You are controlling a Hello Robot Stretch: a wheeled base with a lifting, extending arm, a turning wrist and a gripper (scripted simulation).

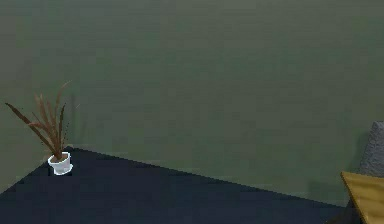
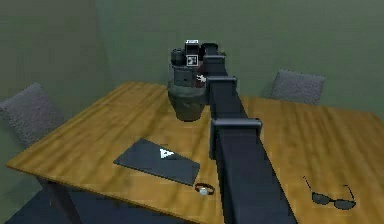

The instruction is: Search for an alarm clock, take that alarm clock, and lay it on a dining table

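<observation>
– Nearest the camera, what do you see?

– Dark and square, the arm (image 2: 240, 150) rises from the arm side view's bottom edge over a wooden worktop (image 2: 290, 140). Just right of it, near the front edge, lies a pair of sunglasses (image 2: 330, 197). Just left of it lies a small ring-shaped thing (image 2: 205, 188), and beyond that a dark flat slab (image 2: 160, 160) with a pale mark on its top.

– And the far end of the arm?

– Two white squares (image 2: 192, 45) sit there, with the gripper (image 2: 186, 62) left of them. How its fingers (image 2: 177, 60) stand I cannot tell. A grey rounded lump (image 2: 187, 100) stands on the worktop right at the gripper, so I cannot tell whether anything is held.

– Is that lump the alarm clock?

– Its shape is too vague for me to tell.

– What surrounds the worktop?

– One grey chair (image 2: 30, 112) is at its left end, and a second chair (image 2: 297, 86) is on the far side.

– And looking ahead?

– A spiky brown plant (image 1: 50, 125) in a white pot (image 1: 60, 163) stands on the dark blue floor (image 1: 150, 195) against a green wall (image 1: 200, 70). At the forward view's right edge a wooden corner (image 1: 365, 190) juts in, with a grey seat back (image 1: 375, 150) behind it.
</observation>
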